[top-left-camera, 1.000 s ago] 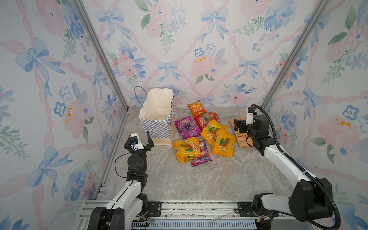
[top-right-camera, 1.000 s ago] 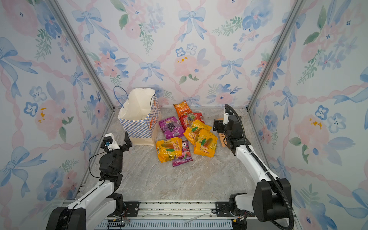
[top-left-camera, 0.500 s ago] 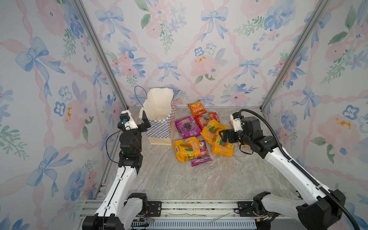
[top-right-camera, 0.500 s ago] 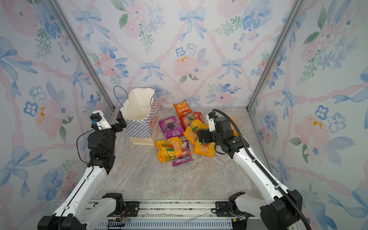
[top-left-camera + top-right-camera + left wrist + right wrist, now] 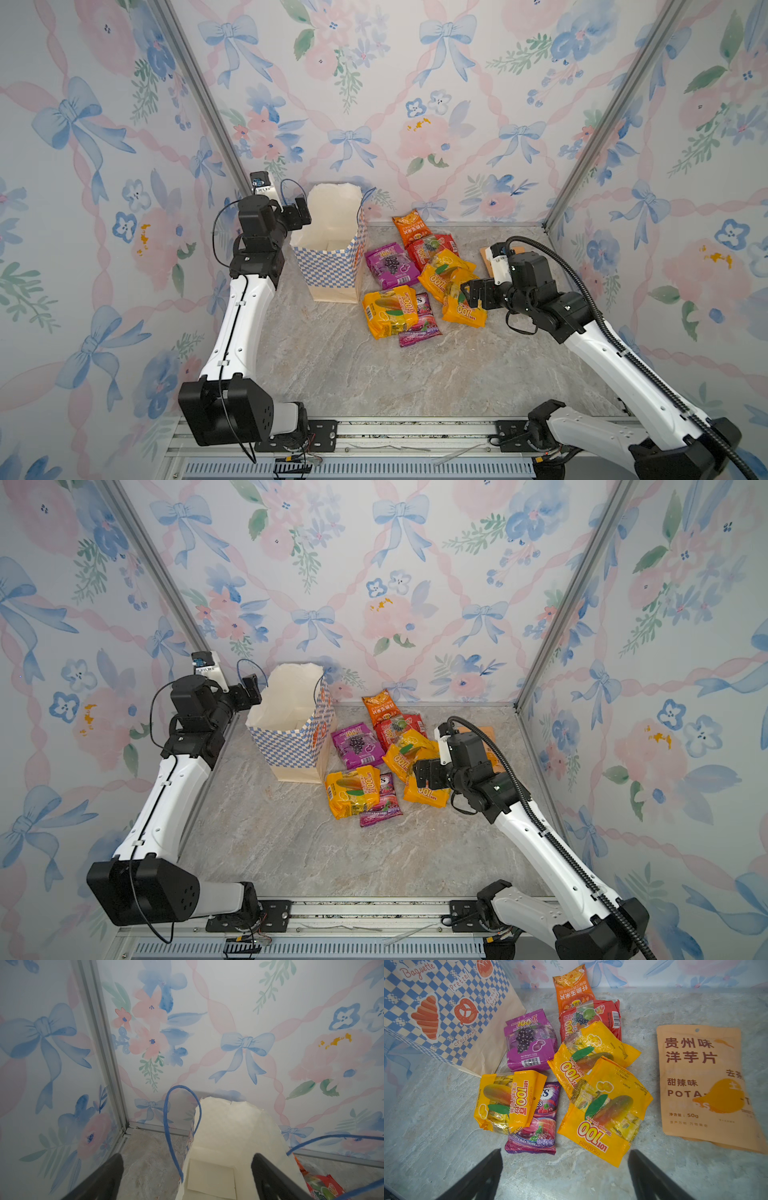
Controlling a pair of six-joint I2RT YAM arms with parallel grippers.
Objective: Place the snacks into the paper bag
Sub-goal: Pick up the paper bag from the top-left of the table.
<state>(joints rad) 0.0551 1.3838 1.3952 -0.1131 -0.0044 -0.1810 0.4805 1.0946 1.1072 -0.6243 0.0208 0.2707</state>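
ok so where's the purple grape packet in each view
In a top view: purple grape packet near centre, just right of the paper bag.
In a top view: same place, right of the bag.
Left wrist: not in it.
Right wrist: beside the bag's base.
Shared landmark: the paper bag, in all four.

My right fingers (image 5: 481, 1180) and left fingers (image 5: 108, 1176) are black. Just ahead of the right pair I see 3 yellow-orange mango packets (image 5: 604, 1118), and the berry packet (image 5: 537, 1126) among them is purple. Beyond those the grape packet (image 5: 529, 1043) is purple, the fruit packet (image 5: 591, 1016) red and the chip packet (image 5: 573, 987) orange. Off to one side of that pair, the pouch (image 5: 702, 1080) is tan with brown characters. The paper bag (image 5: 446, 1012) is blue-and-white checked with orange pastry drawings. Ahead of my left fingers its inside is cream and its cord handle (image 5: 166, 1118) blue. The tabletop (image 5: 436, 1126) is grey marbled. The walls (image 5: 415, 104) are pale with blue bows and pink ribbons.
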